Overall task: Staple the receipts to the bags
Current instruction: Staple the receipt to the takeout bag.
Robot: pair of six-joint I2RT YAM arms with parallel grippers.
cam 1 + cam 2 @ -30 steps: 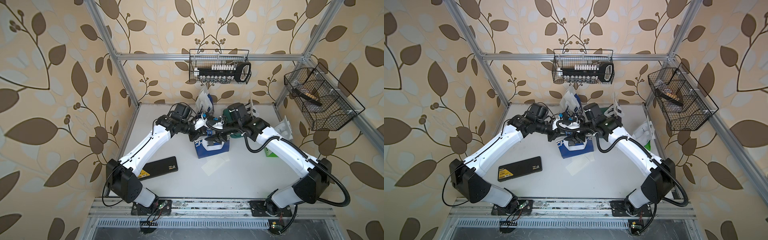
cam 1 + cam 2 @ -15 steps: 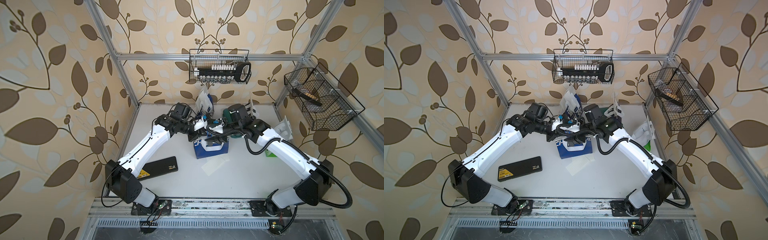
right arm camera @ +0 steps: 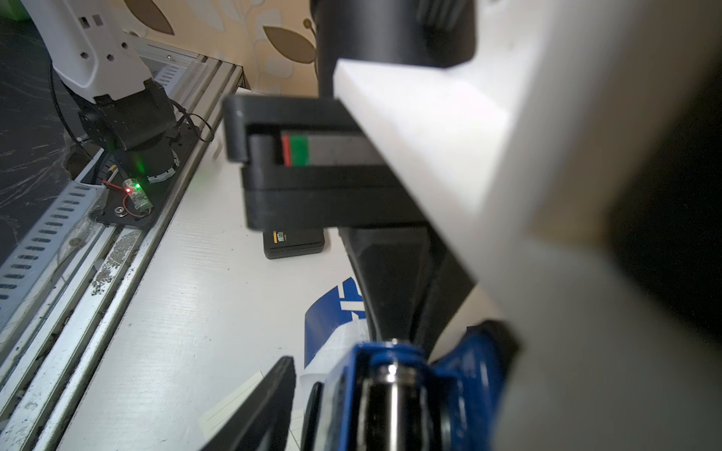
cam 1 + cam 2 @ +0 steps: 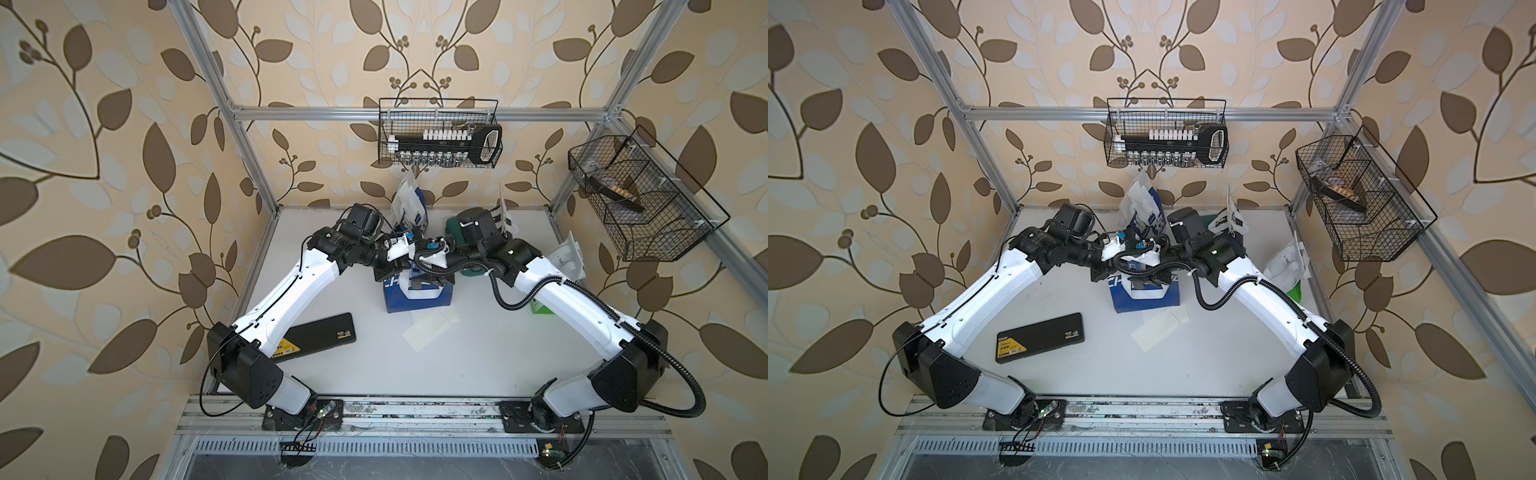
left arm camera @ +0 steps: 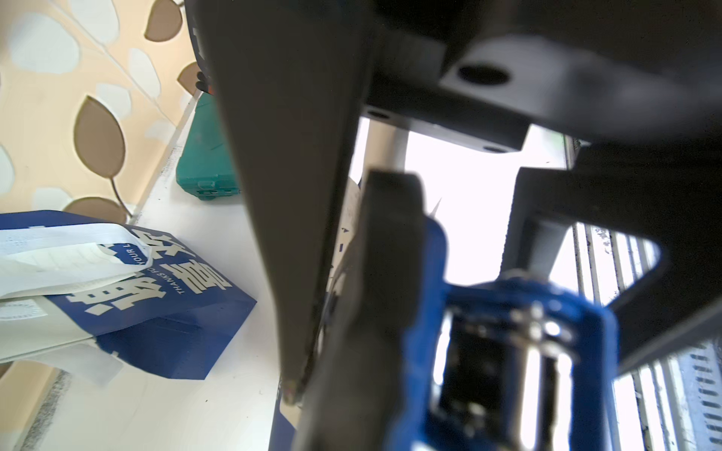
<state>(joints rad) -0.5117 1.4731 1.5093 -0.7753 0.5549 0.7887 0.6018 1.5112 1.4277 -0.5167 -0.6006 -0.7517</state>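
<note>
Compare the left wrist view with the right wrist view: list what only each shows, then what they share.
Left wrist only: the small navy bag with white characters, standing upright, and the green case by the wall. Right wrist only: the black case and a loose receipt flat on the table. Both: the blue stapler, close up and blurred, and the white table.

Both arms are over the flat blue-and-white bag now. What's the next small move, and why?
Probably ease the right end effector forward so the blue stapler it seems to carry bites the edge that the shut left end effector pins on the blue-and-white bag. The stapler sits beside the left fingers, but no paper shows in its mouth, so squeezing now may miss.
</note>
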